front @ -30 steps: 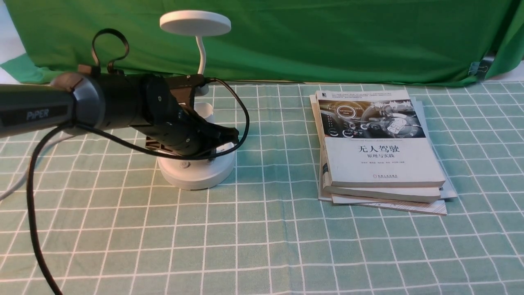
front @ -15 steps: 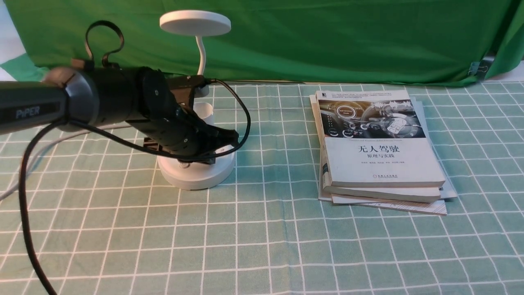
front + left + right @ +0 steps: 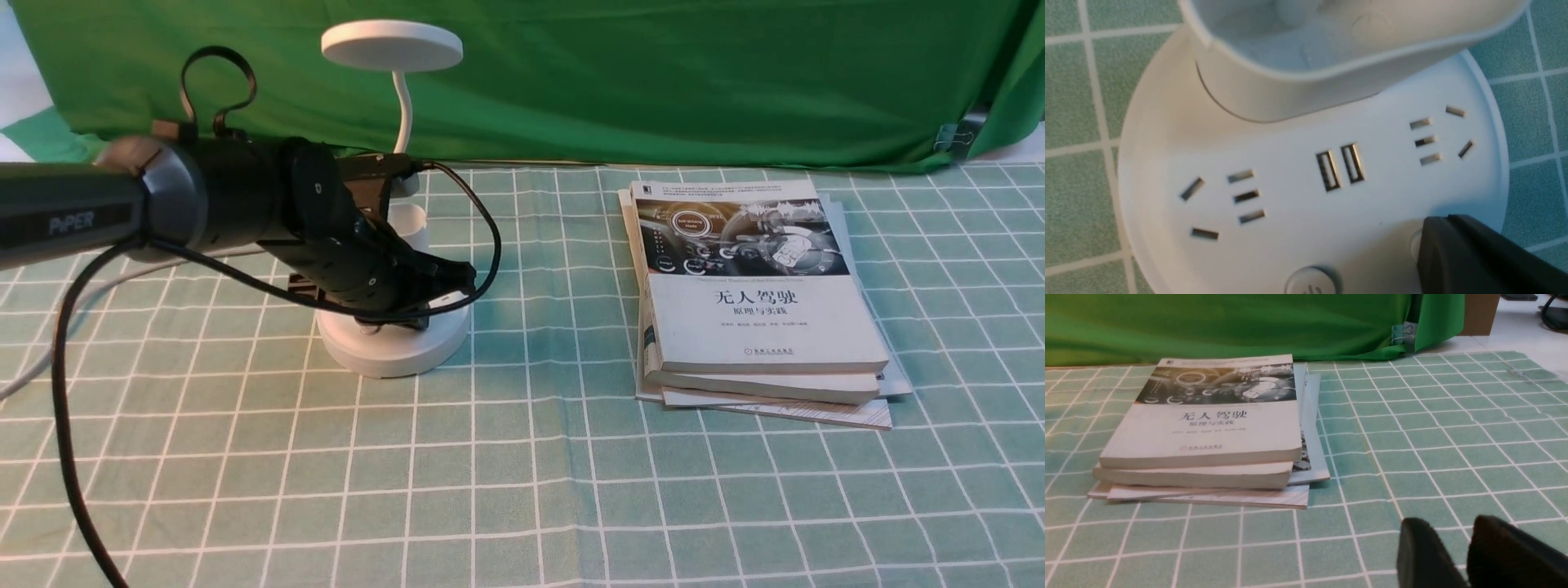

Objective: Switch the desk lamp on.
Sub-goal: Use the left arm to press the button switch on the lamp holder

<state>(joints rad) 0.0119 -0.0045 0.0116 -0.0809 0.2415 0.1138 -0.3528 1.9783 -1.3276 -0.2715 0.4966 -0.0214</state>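
- Big green checked tablecloth (image 3: 531,457), soft and lightly creased!
- And here's the lamp (image 3: 392,351), far left, left of the books (image 3: 759,302): smooth, hard plastic, round base, flat disc, slim curved neck likely to flex, so any grip belongs on the base.
- Left gripper (image 3: 1437,228) right over it, fingers seemingly pressed together, nothing gripped!
- Right gripper (image 3: 1461,543), fingertips slightly parted, holding nothing.
- Little round button (image 3: 1310,282), probably wanting a gentle push!

A white desk lamp (image 3: 392,351) with disc head and curved neck is seen standing upright on the left.
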